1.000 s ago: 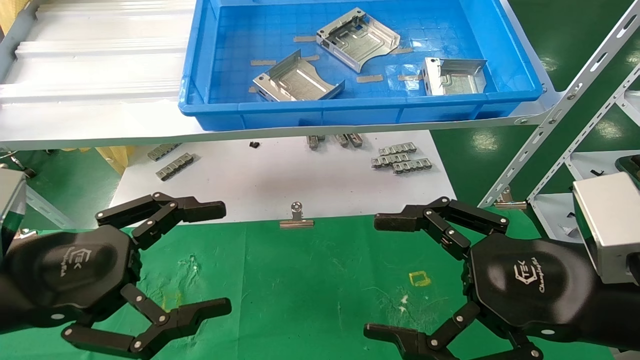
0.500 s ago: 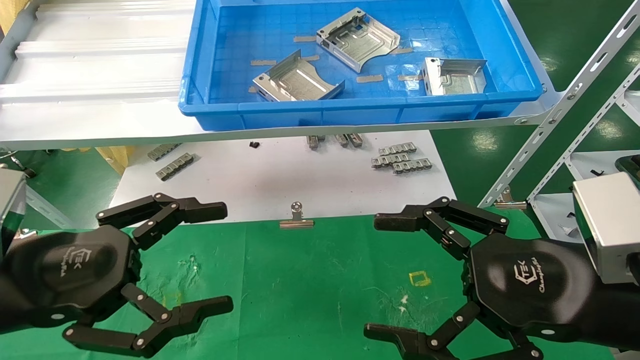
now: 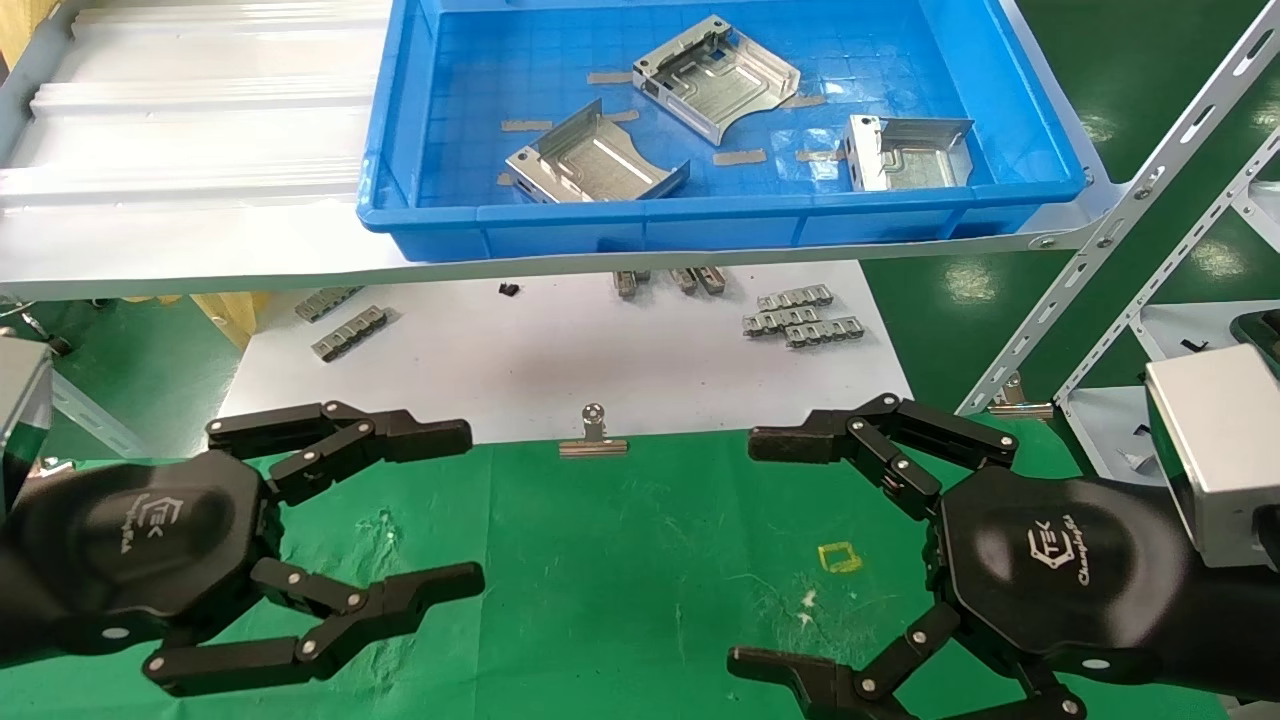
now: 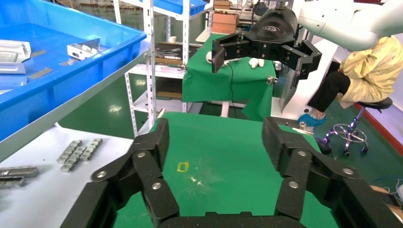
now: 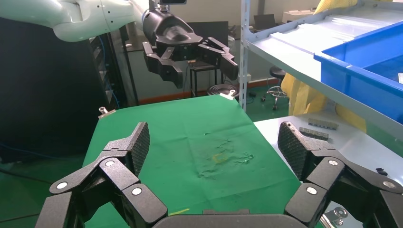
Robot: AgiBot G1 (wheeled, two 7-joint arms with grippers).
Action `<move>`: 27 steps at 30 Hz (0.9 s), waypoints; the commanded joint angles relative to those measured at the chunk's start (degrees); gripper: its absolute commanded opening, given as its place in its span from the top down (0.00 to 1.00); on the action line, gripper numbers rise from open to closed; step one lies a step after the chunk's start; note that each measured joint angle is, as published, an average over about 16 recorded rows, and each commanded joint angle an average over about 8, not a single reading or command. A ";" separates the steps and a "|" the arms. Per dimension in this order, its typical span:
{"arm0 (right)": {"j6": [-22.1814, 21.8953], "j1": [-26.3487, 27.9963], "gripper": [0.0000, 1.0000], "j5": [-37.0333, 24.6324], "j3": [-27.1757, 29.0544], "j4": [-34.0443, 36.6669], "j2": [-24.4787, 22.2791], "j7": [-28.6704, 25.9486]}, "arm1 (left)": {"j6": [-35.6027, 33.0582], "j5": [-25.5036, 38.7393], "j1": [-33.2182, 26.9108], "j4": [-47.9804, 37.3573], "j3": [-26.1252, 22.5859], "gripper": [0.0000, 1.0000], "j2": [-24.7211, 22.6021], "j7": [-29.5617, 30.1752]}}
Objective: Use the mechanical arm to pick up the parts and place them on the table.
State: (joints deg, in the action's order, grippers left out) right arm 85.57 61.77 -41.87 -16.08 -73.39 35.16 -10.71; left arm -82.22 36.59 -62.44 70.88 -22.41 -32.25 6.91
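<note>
Three parts point(image 3: 594, 160) are seen in the blue bin point(image 3: 400, 140); both grippers, left point(image 3: 470, 510) and right point(image 3: 745, 545), are held spread above the table point(image 3: 620, 560).

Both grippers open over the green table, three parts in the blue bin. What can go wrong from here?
1. The blue bin has raised walls; reaching in, the left gripper or right gripper may catch its rim.
2. The parts are shiny, with thin bent-up walls; a grasp may slip or tilt.
3. Both arms hang over the table and might collide.
</note>
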 commanded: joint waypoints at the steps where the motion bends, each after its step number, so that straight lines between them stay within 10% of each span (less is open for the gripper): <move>1: 0.07 -0.08 0.00 0.02 0.00 -0.02 -0.05 0.00 | 0.00 0.00 0.00 0.00 0.00 1.00 0.00 0.00; 13: -8.33 13.24 0.00 -8.29 -3.08 7.05 8.19 -1.97 | 0.00 0.00 0.00 0.00 0.00 1.00 0.00 0.00; 25: -26.48 38.45 0.00 -31.31 -13.20 37.58 28.72 1.79 | 0.00 0.00 0.00 0.00 0.00 1.00 0.00 0.00; 27: -28.74 41.44 0.18 -33.86 -14.52 43.22 31.88 3.35 | 0.00 0.00 0.00 0.00 0.00 1.00 0.00 0.00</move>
State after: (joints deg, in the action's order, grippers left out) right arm 57.17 102.19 -74.42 -29.94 -30.92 66.42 -7.64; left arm -82.22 36.59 -62.44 70.88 -22.41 -32.25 6.91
